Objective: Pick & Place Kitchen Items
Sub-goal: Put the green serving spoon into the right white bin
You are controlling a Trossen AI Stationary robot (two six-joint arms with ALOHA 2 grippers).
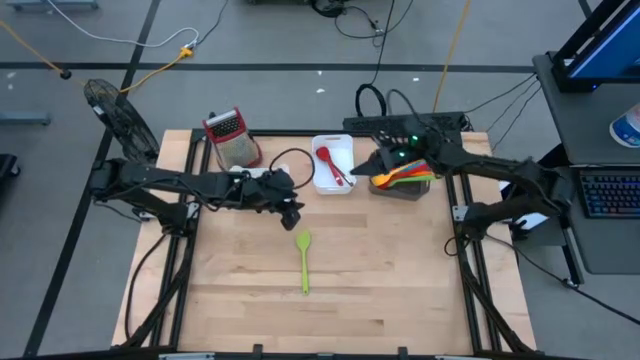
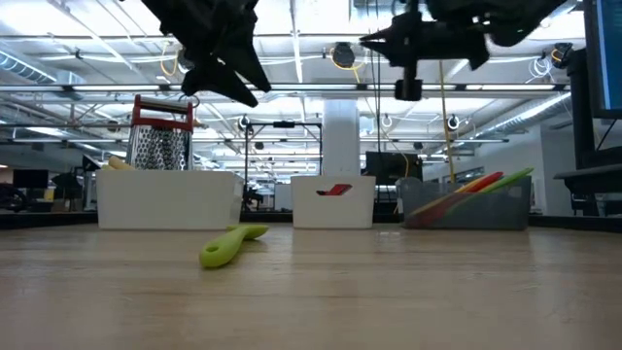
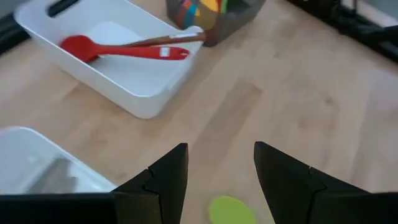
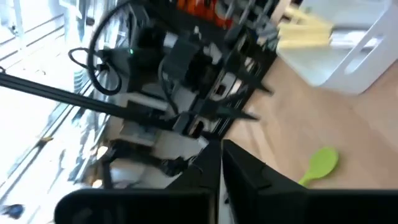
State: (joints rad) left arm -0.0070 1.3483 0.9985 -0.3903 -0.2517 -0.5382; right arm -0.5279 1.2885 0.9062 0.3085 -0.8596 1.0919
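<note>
**A:** Where do you stand right now?

**B:** Your left gripper (image 1: 293, 212) hangs above the wooden bench (image 1: 380, 290), jaws spread and nothing between them, just short of the head of the lime-green plastic spatula (image 1: 303, 259). In the left wrist view the green head (image 3: 231, 211) shows just below the gap between the 2 fingers (image 3: 163, 180). The spatula lies flat on the bench, handle pointing toward the front edge, well apart from the bins.

**A:** And your right arm?

**B:** Your right gripper (image 1: 381, 161) is up over the dark clear bin (image 1: 404, 190) holding orange, red and green utensils (image 1: 405, 176). Its jaws are clenched and I see nothing held in them, so judge that grasp as empty.

**A:** The other items?

**B:** 1 red plastic spoon (image 1: 330, 163) already rests in the small white rectangular tray (image 1: 345, 187). The red-topped metal box grater (image 1: 231, 137) stands behind the left arm, by another white tray (image 2: 165, 199) seen from the low view.

**A:** What could go wrong from here?

**B:** If you drop the left gripper straight down it meets the wide head, which looks too broad and flat for a sure pinch; it may skid away or tip. Shift toward the slim neck first. Also, the 2 arms sit near each other by the white tray, so carrying the spatula there while your right gripper lingers risks a clash. And a clenched right gripper lowered into the bin could knock the sticking-out handles loose
</note>
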